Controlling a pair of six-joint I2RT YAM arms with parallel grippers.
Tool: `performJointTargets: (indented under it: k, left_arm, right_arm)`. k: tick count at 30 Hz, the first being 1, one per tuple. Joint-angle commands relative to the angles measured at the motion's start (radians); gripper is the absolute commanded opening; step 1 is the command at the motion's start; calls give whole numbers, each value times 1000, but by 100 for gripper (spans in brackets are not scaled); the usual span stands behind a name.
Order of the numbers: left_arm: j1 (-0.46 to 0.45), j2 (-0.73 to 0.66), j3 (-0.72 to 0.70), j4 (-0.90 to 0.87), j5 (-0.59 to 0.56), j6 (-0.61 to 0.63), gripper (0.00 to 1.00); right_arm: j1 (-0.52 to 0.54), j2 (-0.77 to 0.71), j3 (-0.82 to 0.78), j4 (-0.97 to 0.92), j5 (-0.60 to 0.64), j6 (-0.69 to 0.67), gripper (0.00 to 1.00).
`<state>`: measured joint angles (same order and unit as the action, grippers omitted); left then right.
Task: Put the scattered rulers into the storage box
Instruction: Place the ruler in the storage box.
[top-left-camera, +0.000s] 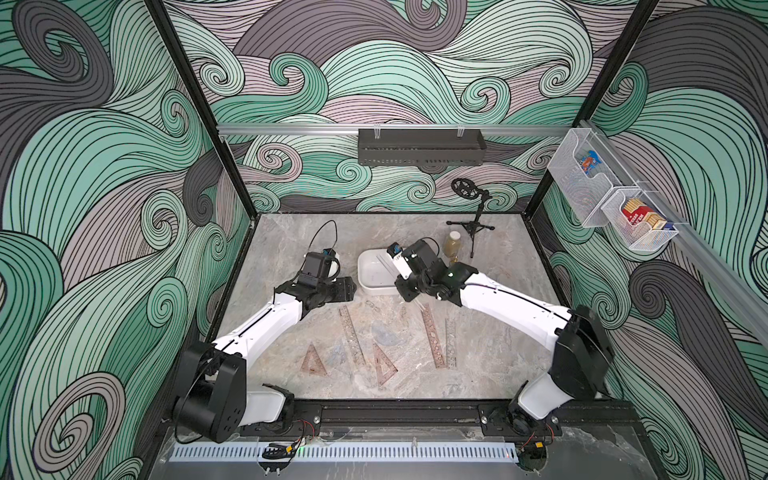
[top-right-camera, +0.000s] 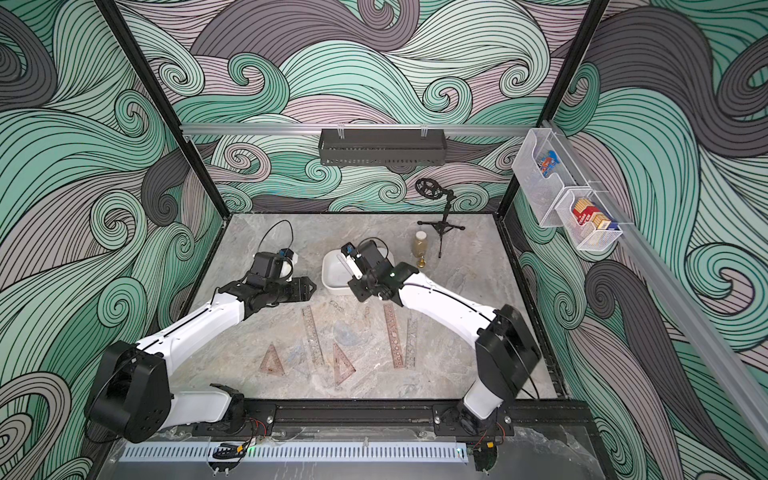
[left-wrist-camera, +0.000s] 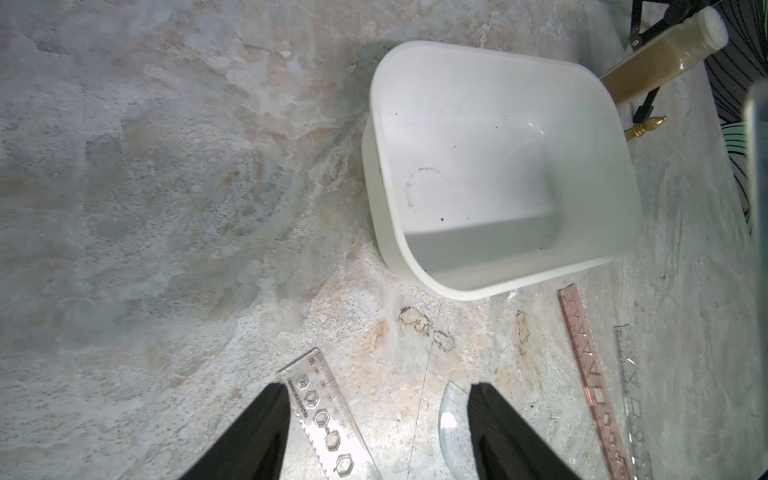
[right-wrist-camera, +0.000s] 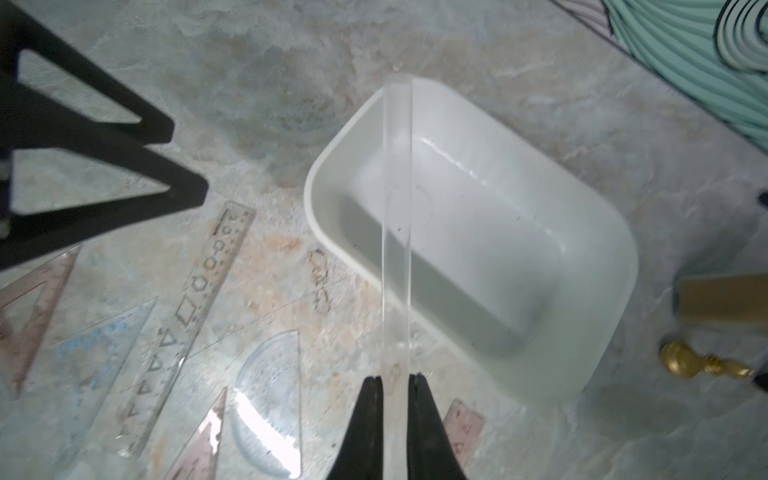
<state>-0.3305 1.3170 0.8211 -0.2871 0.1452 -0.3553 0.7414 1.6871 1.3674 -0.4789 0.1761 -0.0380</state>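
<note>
Clear ruler (right-wrist-camera: 397, 249) in right jaws above storage box (right-wrist-camera: 615, 299), print illegible

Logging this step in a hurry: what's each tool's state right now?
Left tool: open, holding nothing.
Right tool: shut on the clear ruler, over the storage box.

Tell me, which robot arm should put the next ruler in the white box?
Right. The right gripper is shut on a clear ruler reaching over the storage box; the left gripper is open and empty.
</note>
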Motion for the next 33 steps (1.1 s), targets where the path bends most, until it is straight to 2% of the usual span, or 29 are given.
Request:
performJointTargets:
  k: [1,5,11,21,28,33]
  left_arm:
    - [5,-24,-9,2,-21,-7,72]
    - [5,-38,-21,4,-34,-10,71]
    - [4,-27,-18,8,-44,-10,71]
    - [7,0,-8,11,-46,-10,71]
    - [9,0,-10,11,-46,-10,70]
    - [9,-7,-13,11,-50,-10,70]
  right_arm:
    - [-36,123,126,-54,41,-242,0]
    - [-97,245,267,-50,16,-385,0]
    - [-165,406,436,-51,-51,-477,0]
    - [-169,481,420,-49,-139,-606,0]
    - [-169,521,450,-50,-175,-640,0]
    - [-169,513,415,-46,-194,-638,0]
